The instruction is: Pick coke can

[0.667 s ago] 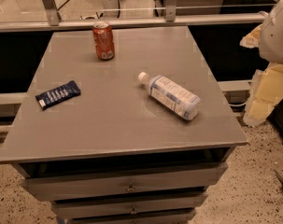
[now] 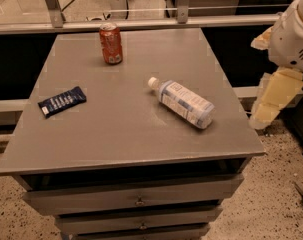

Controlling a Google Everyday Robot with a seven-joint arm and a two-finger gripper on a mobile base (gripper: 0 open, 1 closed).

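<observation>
The coke can (image 2: 111, 44) is a red-orange can with a silver top. It stands upright near the far left part of the grey table top (image 2: 126, 129). My arm and gripper (image 2: 272, 100) show as white and cream parts at the right edge of the view. They are beyond the table's right side and far from the can. The gripper touches nothing on the table.
A clear plastic bottle (image 2: 183, 103) with a white cap lies on its side right of the table's centre. A dark blue snack packet (image 2: 62, 101) lies flat near the left edge. Drawers (image 2: 136, 199) sit under the top. A metal rail (image 2: 141, 23) runs behind the table.
My arm has edged slightly left toward the table's right side. The can, bottle and packet have not moved.
</observation>
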